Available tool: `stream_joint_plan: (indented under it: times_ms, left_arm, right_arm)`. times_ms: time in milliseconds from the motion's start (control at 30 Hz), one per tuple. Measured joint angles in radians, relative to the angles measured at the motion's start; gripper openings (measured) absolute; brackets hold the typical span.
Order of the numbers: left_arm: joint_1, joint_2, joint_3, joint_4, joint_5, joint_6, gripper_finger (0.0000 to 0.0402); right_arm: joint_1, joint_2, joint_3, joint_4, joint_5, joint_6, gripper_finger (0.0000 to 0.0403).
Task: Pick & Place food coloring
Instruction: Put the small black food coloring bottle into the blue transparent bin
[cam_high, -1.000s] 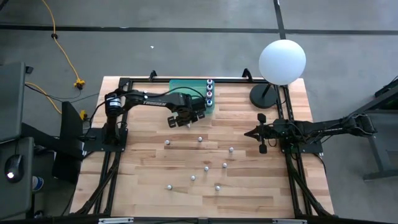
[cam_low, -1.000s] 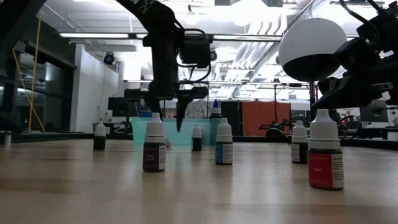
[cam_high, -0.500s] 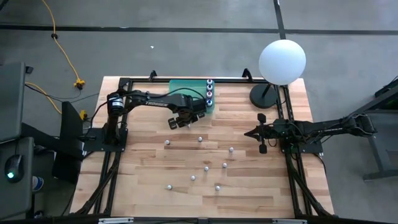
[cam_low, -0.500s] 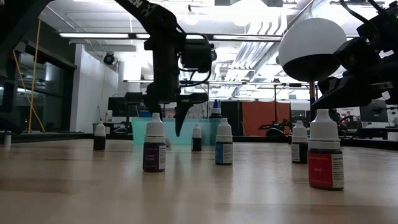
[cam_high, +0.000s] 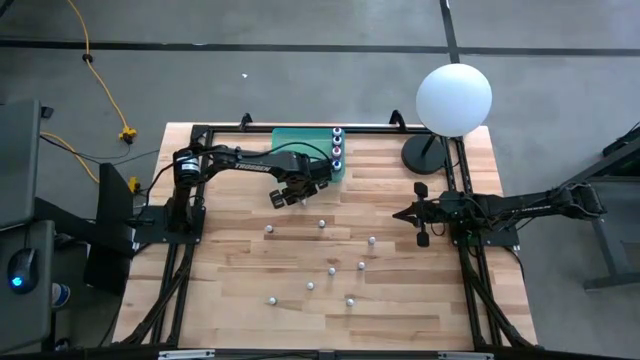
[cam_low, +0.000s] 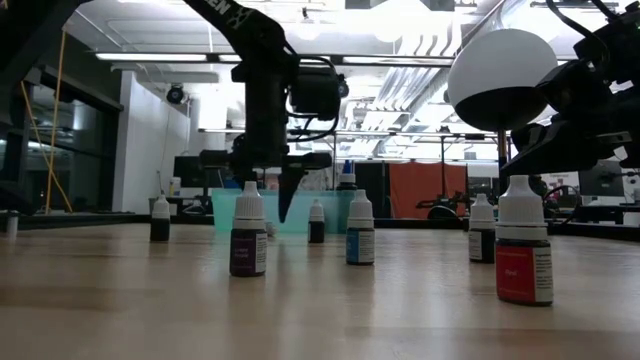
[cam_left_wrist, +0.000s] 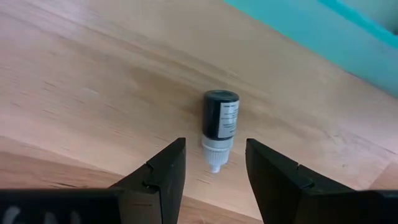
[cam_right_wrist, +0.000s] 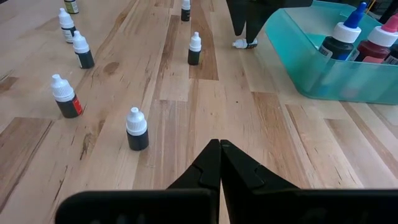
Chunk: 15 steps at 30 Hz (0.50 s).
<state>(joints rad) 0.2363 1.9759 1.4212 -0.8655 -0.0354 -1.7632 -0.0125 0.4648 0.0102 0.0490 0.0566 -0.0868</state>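
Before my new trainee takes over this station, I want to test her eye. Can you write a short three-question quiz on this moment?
1. True or false: the bottle between the left gripper fingers stands upright.
2. The right gripper is: A) open B) shut C) holding a bottle.
3. What colour is the bin holding the larger bottles?

Key: 1 false, it lies on its side on the table; 2 B; 3 teal.
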Motion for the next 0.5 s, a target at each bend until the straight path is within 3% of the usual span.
stream_joint_plan:
  times_ms: [500]
  left_arm:
    - [-0.001,0.050,0.003,0.033,0.054,-0.025,0.0160]
  right_arm:
    - [0.000,0.000,0.000,-0.001,0.000,0.000,0.0000]
